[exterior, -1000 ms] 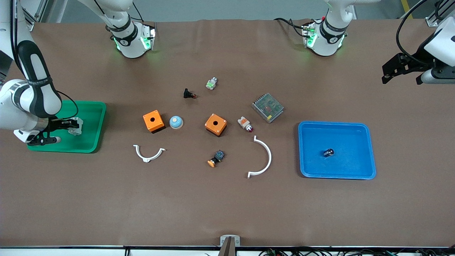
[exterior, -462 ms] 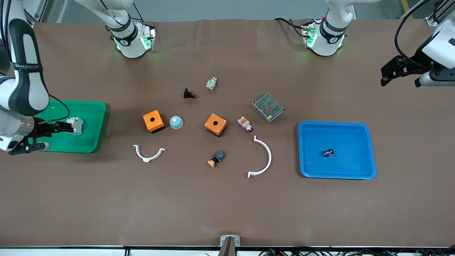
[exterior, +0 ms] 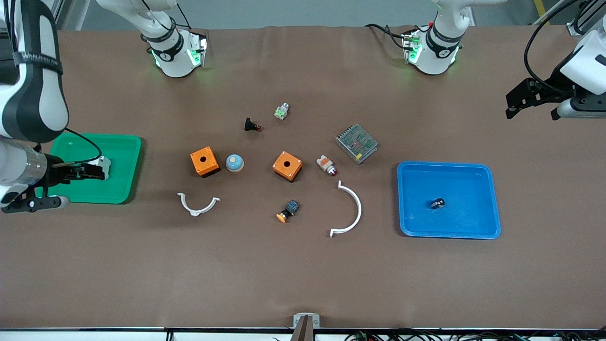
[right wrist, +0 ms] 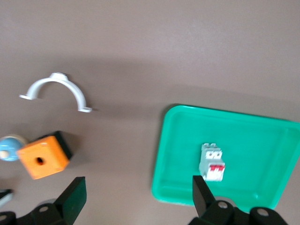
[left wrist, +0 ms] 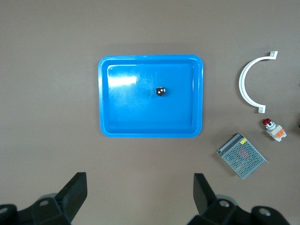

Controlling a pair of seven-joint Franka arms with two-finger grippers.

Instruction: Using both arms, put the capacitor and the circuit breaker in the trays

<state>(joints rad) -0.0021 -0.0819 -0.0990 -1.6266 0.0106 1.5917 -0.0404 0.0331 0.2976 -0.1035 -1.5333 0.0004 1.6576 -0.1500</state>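
Capacitor [exterior: 438, 203] in blue tray [exterior: 487, 199]; circuit breaker [right wrist: 211, 163] in green tray [right wrist: 262, 140].

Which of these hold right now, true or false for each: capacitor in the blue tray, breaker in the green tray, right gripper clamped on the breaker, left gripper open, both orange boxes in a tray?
1. The capacitor lies in the blue tray. True.
2. The circuit breaker lies in the green tray. True.
3. The right gripper is shut on the circuit breaker. False: its fingers are open above the tray, the breaker lying free.
4. The left gripper is open and holds nothing. True.
5. Both orange boxes sit in a tray. False: both stand on the bare table between the trays.
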